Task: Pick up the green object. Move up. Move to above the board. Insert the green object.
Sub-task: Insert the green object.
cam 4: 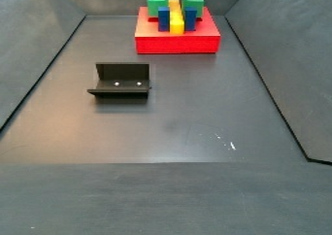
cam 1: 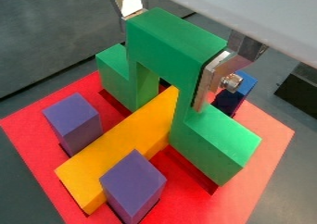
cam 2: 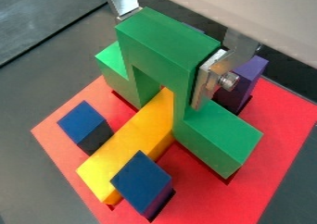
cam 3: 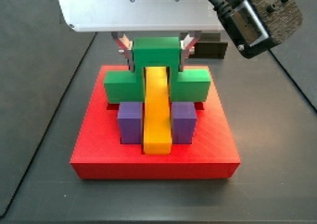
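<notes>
You are at the last step: the green piece (cam 1: 173,84) is held just above the red board (cam 1: 37,126), straddling the yellow bar (cam 1: 124,144), with its two lower wings just over their slots on either side, so picking up, lifting and carrying over look finished. What seems left is to lower it into its slots and let go. Your tool (cam 2: 168,43) is above the board, and its silver fingers (cam 2: 213,75) are pinching the tall middle cube of the green piece from both sides. The piece is solid green and blocky, an arch-like shape with a high centre and two lower shoulders, standing upright and square to the board in a side view (cam 3: 155,66). Purple blocks (cam 3: 129,117) flank the bar nearer the board's front. On the desk (cam 4: 169,113), the black fixture (cam 4: 120,82) stands well apart.
</notes>
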